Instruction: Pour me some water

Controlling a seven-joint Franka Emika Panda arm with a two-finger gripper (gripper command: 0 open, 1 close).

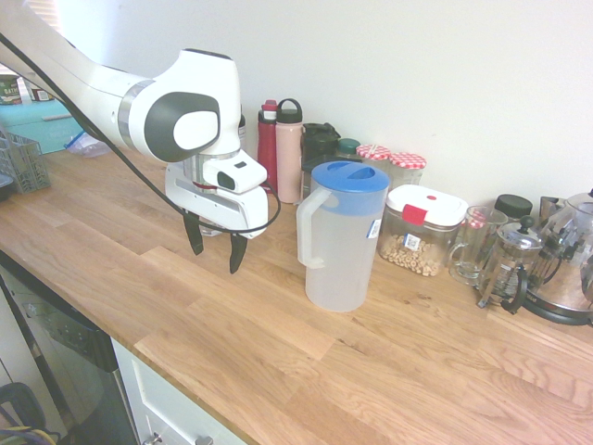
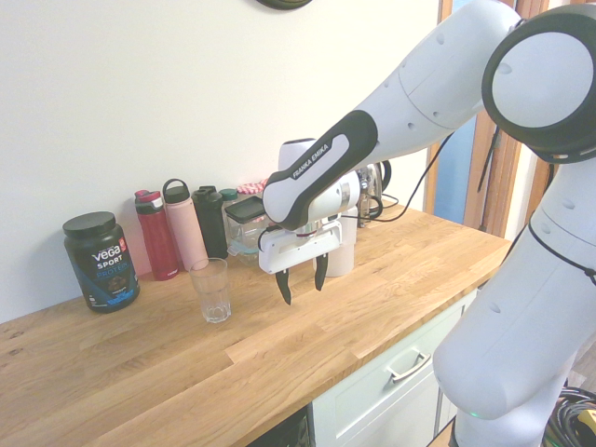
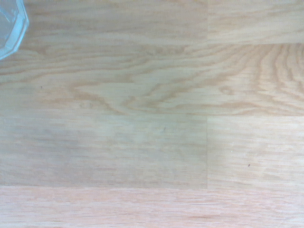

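Note:
A tall frosted-white pitcher (image 1: pixel 341 239) with a blue lid and side handle stands upright on the wooden counter (image 1: pixel 278 352). The water is hidden behind its cloudy wall. My gripper (image 1: pixel 215 245) hangs open and empty just above the counter, left of the pitcher's handle and apart from it. From the other side, the gripper (image 2: pixel 302 287) is between an empty drinking glass (image 2: pixel 212 291) and the pitcher (image 2: pixel 343 253), which the arm mostly hides. The wrist view shows bare wood with the glass's rim (image 3: pixel 9 28) in one corner.
Along the wall stand a red bottle (image 1: pixel 267 144), a pink bottle (image 1: pixel 289 153), jars, a lidded food container (image 1: pixel 422 232), a glass French press (image 1: pixel 508 264) and a kettle (image 1: pixel 570 269). A black Vega tub (image 2: pixel 101 261) stands further along. The counter's front edge runs close by.

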